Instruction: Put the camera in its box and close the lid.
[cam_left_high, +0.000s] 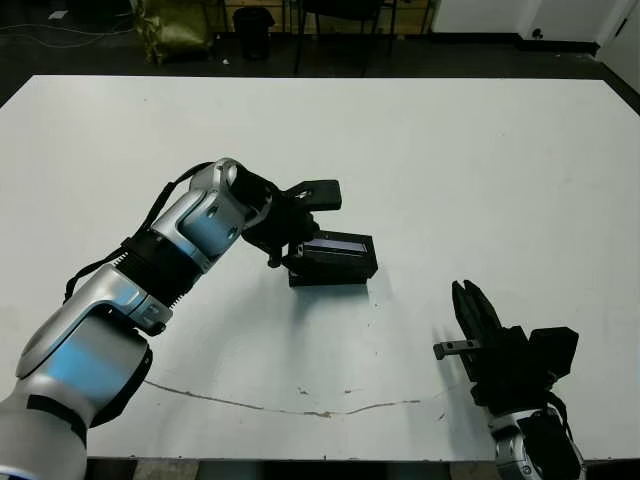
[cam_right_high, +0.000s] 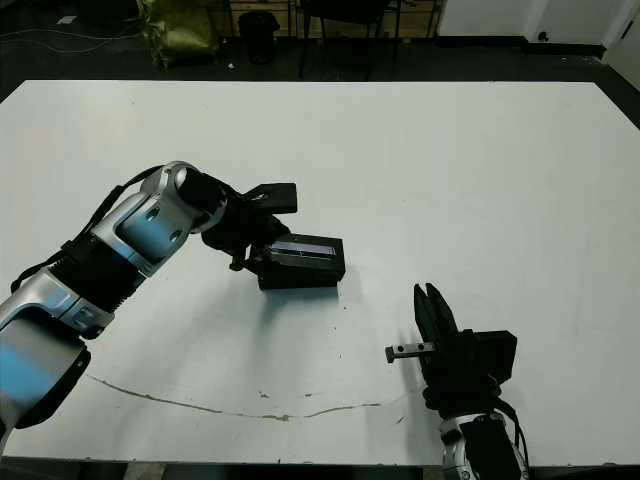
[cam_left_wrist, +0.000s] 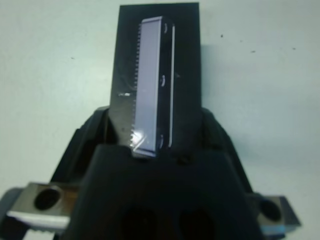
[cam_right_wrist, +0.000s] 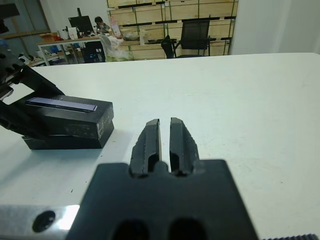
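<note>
The lid (cam_left_high: 335, 245), a black shell with a glossy grey stripe, lies on top of the black box (cam_right_wrist: 60, 142) near the table's middle, sitting slightly askew with its left end a little higher. My left gripper (cam_left_high: 290, 250) is shut on that left end; in the left wrist view the lid (cam_left_wrist: 155, 80) runs straight out from between its fingers (cam_left_wrist: 100, 132). The camera is hidden. My right gripper (cam_left_high: 468, 295) hovers near the front right, well apart from the box, with its fingers (cam_right_wrist: 150, 137) shut on nothing.
A thin brown scratch line (cam_left_high: 300, 410) runs along the white table (cam_left_high: 480, 160) near its front edge. Chairs and a yellow bag (cam_left_high: 175, 25) stand beyond the far edge. A person (cam_right_wrist: 100, 22) sits at a distant desk.
</note>
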